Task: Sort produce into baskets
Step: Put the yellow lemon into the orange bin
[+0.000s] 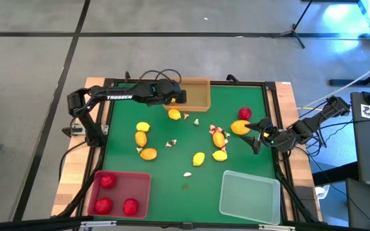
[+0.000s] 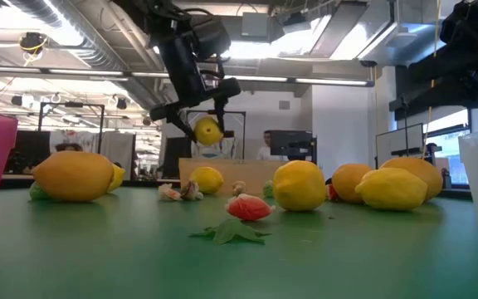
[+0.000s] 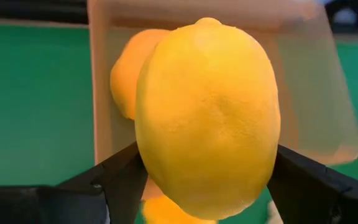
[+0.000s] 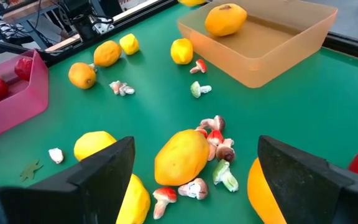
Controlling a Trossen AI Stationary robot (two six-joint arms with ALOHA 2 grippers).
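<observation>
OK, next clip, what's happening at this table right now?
Two arms are sorting toy produce into baskets. The left claw holds a yellow lemon over the orange-tan basket, which already has an orange fruit in it. The right claw hangs open at the mat's right side above an orange fruit. The red basket holds three red fruits; the clear basket looks empty. More fruits and mushroom bits lie loose on the green mat.

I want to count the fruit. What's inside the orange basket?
One orange fruit lies inside the orange basket. The left gripper hovering overhead hides part of it from above.
</observation>
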